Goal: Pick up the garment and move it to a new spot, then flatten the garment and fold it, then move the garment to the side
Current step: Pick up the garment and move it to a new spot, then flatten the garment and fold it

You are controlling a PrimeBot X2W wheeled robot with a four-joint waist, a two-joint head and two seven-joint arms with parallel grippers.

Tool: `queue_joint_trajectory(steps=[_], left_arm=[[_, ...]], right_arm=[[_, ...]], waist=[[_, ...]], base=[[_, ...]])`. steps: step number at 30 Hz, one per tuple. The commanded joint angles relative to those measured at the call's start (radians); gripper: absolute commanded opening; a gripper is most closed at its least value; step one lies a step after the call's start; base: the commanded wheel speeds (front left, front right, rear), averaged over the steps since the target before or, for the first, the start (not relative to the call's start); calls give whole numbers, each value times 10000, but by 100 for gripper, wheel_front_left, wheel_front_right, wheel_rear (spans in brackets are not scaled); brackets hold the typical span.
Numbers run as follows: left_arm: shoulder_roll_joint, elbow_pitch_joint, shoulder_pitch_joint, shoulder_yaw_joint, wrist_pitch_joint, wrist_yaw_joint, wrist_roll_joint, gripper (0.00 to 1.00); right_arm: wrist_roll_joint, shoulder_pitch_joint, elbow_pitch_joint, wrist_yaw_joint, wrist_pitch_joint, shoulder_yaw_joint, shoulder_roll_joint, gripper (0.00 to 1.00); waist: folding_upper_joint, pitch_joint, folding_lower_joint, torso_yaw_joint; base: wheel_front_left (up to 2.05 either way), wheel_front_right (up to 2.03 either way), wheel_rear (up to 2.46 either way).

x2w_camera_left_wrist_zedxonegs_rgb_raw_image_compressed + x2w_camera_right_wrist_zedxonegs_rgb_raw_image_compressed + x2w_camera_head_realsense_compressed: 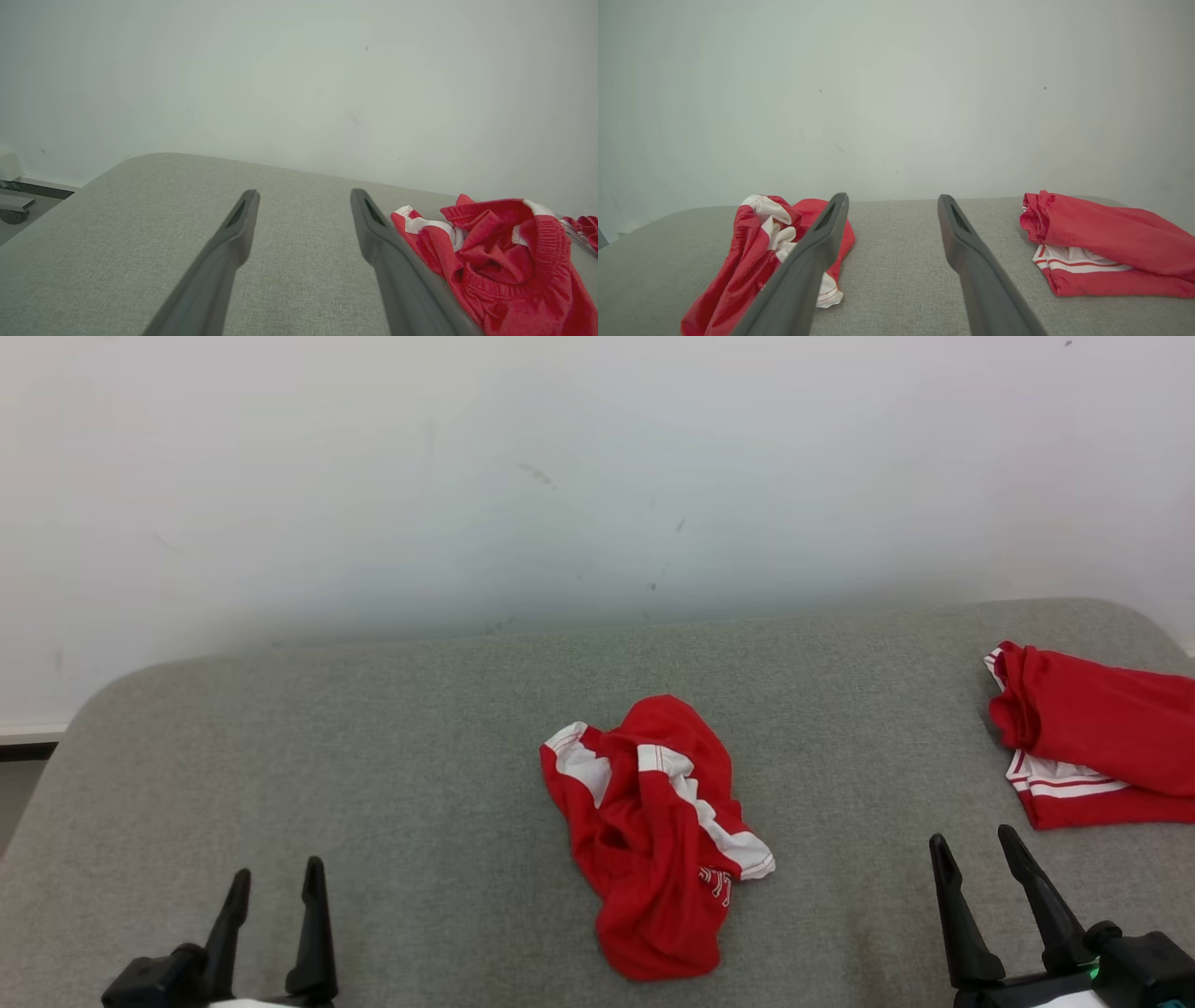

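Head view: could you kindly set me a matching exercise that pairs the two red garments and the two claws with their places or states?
Things:
1. crumpled garment
2. second garment
3. left claw
4. right claw

Places or states:
A. lower left, open, holding nothing
B. centre, in a heap
C. lower right, open, holding nothing
D. far right, lying flatter, cut off by the picture's edge

Pairs: 1-B, 2-D, 3-A, 4-C.

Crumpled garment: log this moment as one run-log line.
stage: pickup not started | crumpled garment: loose, centre of grey surface | folded garment: far right | left gripper: open, empty | right gripper: open, empty
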Motion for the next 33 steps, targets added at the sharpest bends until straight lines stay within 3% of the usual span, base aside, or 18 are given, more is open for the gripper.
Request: queue_joint_trajectory(steps=[1, 13, 33], left_arm=[[-134, -6, 96, 171, -17, -172, 268, 100], [-909, 300, -63, 887, -18, -984, 1090, 100], [-1430, 848, -277, 1421, -18, -1550, 1742, 100]], right_arm=[[-81, 5, 39, -20, -27, 12, -79, 100], [-71, -172, 128, -20, -27, 117, -177, 100], [-16, -198, 165, -20, -27, 181, -189, 100]], waist=[[0, -5, -1, -6], [0, -54, -1, -42], [0, -144, -1, -154]], base=[[0, 0, 0], [0, 0, 0], [0, 0, 0]])
